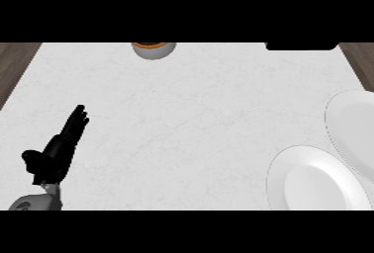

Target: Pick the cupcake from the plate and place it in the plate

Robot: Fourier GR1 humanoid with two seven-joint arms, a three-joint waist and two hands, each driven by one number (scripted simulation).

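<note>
Two white plates sit at the right of the marble counter: a nearer plate (314, 180) at the lower right and a farther plate (354, 126) partly behind it at the right edge. Both look bare; no cupcake shows on either. My left hand (57, 150) rests open at the lower left, its fingers straight and pointing up and away, far from both plates. My right hand is nowhere in the head view.
A grey bowl with an orange-brown rim (153, 48) stands at the counter's far edge, cut off by the top of the view. A dark object (301, 46) lies at the far right. Wooden strips border the counter's left and right sides.
</note>
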